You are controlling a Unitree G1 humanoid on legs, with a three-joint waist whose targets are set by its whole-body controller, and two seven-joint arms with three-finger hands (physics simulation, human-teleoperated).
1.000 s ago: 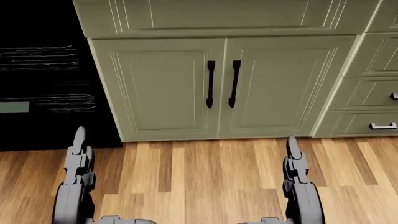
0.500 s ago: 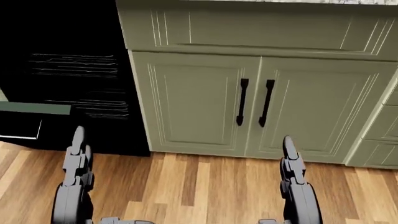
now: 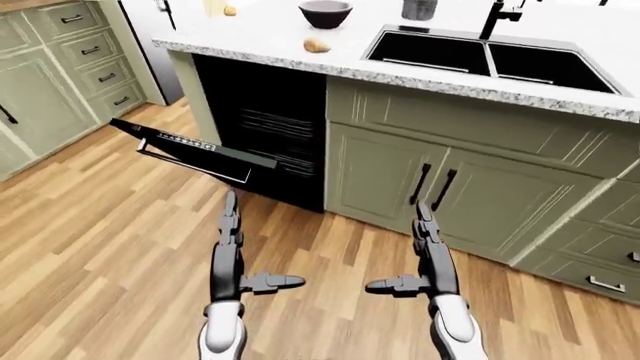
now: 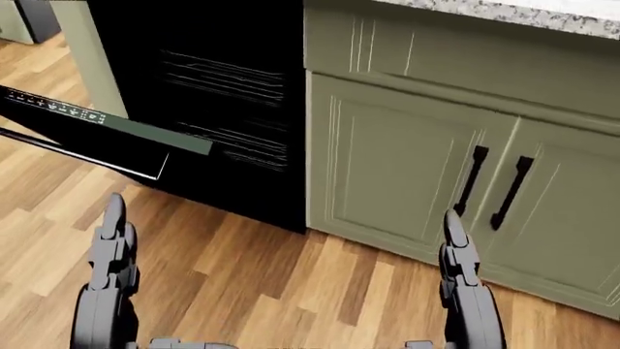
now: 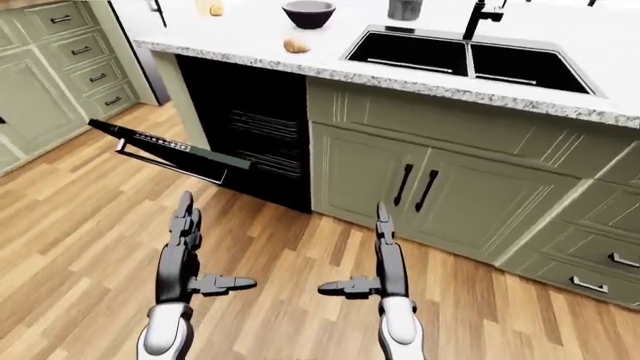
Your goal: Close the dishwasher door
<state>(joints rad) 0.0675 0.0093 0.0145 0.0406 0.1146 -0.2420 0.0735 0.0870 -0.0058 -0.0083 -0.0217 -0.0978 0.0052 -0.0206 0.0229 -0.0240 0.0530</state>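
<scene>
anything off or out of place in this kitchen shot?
Only the dishwasher door: it hangs open, dropped partway toward the floor beside the green cabinets, racks exposed. Left hand and right hand are open, touching nothing. No spills or damage visible.

— Bright, even light all through, no lamp I can pick out, and everything sharp edge to edge.

— Any glare?

— None; the speckled white stone countertop looks almost washed out. The open black dishwasher cavity swallows detail. The striped wooden plank floor carries hardly any shadow.
</scene>
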